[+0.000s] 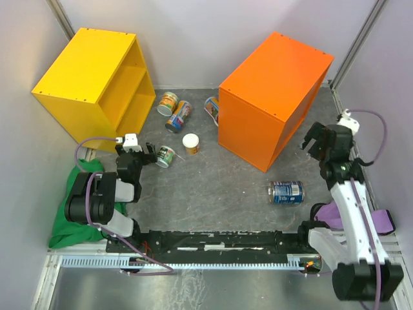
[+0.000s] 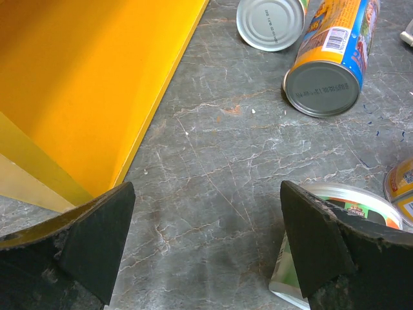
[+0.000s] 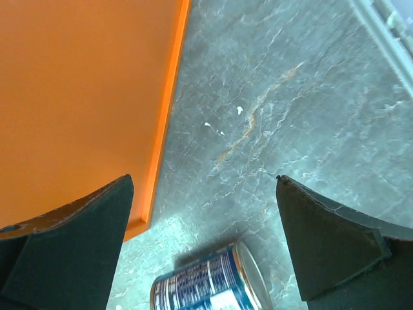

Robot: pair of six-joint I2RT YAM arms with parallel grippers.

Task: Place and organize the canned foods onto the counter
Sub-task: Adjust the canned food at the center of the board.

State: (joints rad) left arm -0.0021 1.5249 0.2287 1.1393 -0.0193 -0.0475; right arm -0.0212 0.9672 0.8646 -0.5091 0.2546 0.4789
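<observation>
The orange counter (image 1: 274, 97) stands at the back right, nothing on its top. Several canned foods lie on the grey floor to its left: a short can (image 1: 169, 102), a taller yellow-and-blue can (image 1: 179, 116), one (image 1: 211, 108) against the counter, an upright white-lidded can (image 1: 191, 143) and a green-labelled can (image 1: 166, 155). A blue tin (image 1: 286, 192) lies on its side in front of the counter. My left gripper (image 2: 206, 245) is open, the green-labelled can (image 2: 342, 197) just outside its right finger. My right gripper (image 3: 203, 239) hangs open above the blue tin (image 3: 210, 287), beside the counter's wall (image 3: 77, 97).
A yellow cabinet (image 1: 93, 81) stands at the back left, its edge (image 2: 84, 116) close to my left gripper. A green cloth (image 1: 74, 206) lies by the left arm's base, a purple one (image 1: 381, 219) by the right. White walls close the space in.
</observation>
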